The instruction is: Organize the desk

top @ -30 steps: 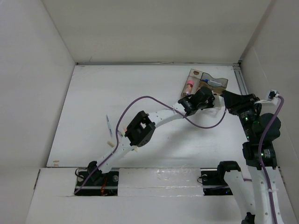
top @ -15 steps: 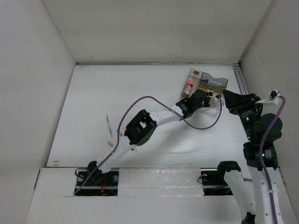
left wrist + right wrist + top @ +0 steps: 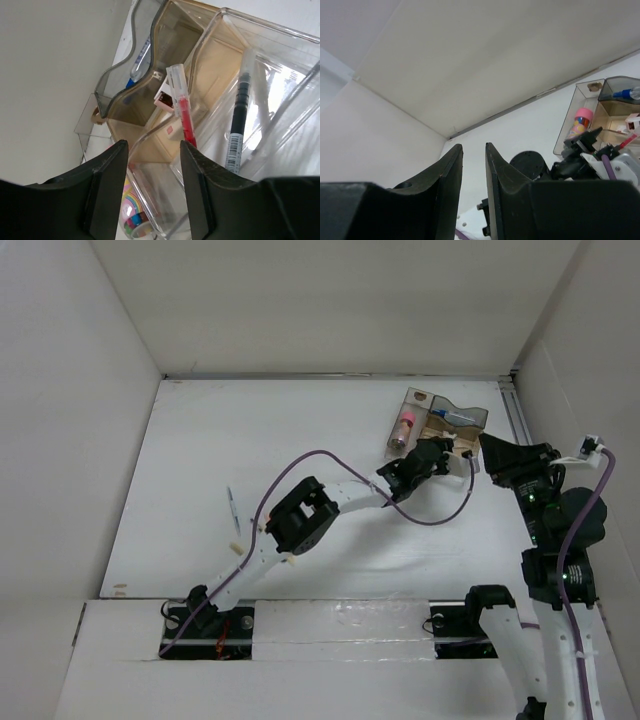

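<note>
Desk of white matte tabletop (image 3: 300,430) — left gripper (image 3: 152,150) gapes, right gripper (image 3: 473,150) barely parted, both empty — backing out might snag slim red pen (image 3: 186,117).

Pens (image 3: 186,116) lie in tray (image 3: 112,95) (far right on desk (image 3: 300,430)).

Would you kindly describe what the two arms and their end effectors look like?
The left arm has white links with boxy black joint housings; the right arm looks mostly black up top, with small green lights. A purple cable loops along the left, another runs up the right. The left end effector and right end effector each carry two matte black fingers.
</note>
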Available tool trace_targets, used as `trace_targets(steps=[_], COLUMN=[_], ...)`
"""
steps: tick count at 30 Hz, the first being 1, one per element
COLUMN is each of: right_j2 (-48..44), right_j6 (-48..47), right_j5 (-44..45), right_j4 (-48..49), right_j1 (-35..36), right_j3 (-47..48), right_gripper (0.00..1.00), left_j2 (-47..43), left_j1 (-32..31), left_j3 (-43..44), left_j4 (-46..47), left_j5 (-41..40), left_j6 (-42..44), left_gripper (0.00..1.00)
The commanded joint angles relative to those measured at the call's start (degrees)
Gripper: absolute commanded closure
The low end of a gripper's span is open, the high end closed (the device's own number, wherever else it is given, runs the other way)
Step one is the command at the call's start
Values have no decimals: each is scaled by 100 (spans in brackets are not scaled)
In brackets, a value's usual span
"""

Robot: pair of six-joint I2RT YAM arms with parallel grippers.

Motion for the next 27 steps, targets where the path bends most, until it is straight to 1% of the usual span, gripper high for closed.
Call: trace_targets(steps=[1, 3, 4, 5, 7, 8, 11, 15, 18, 19, 21, 22, 23, 25, 26, 27], right_j2=[-183, -192, -192, -192, -192, -201, -166, -113, -122, -122, -113, -79, -61, -61, -52, -52], right_j6=[35, 35, 44, 44, 35, 35, 44, 35, 44, 44, 44, 53, 44, 44, 44, 35], right_j5=[157, 210, 228, 236, 236, 228, 193, 166, 184, 192, 201, 184, 166, 157, 166, 192], right_j4=[107, 90, 63, 37, -25, -25, -16, -16, 28, 45, 63, 72, 63, 54, 63, 63], right_j1=[48, 48, 48, 48, 48, 48, 48, 48, 48, 48, 48, 48, 48, 48, 48, 48], right_j3=[155, 190, 216, 243, 322, 340, 348, 340, 313, 305, 269, 252, 252, 234, 234, 234], right_gripper=[70, 71, 74, 75, 77, 78, 79, 79, 79, 79, 79, 79, 79, 79, 79, 79], left_j2=[-718, -919, -999, -1078, -1228, -1333, -1492, -1807, -2053, -2107, -2195, -2213, -2248, -2388, -2441, -2563], left_j1=[-212, -212, -264, -265, -265, -265, -265, -265, -265, -265, -195, -195, -29, 139, 331, 437], left_j3=[-324, -421, -465, -544, -554, -580, -623, -729, -1001, -1080, -1204, -1221, -1308, -1519, -1851, -2072], left_j4=[642, 642, 607, 650, 756, 826, 1002, 1195, 1318, 1319, 1258, 1196, 1100, 994, 994, 1220], left_j5=[-384, -368, -324, -332, -464, -473, -569, -762, -903, -930, -1087, -1114, -1114, -782, -650, -266], left_j6=[131, -106, -212, -465, -695, -1001, -1170, -1705, -2276, -2809, -3470, -4231, -4682, -5622, -6549, -7002], left_gripper=[58, 60, 61, 61, 61, 61, 60, 59, 62, 64, 67, 69, 70, 70, 70, 70])
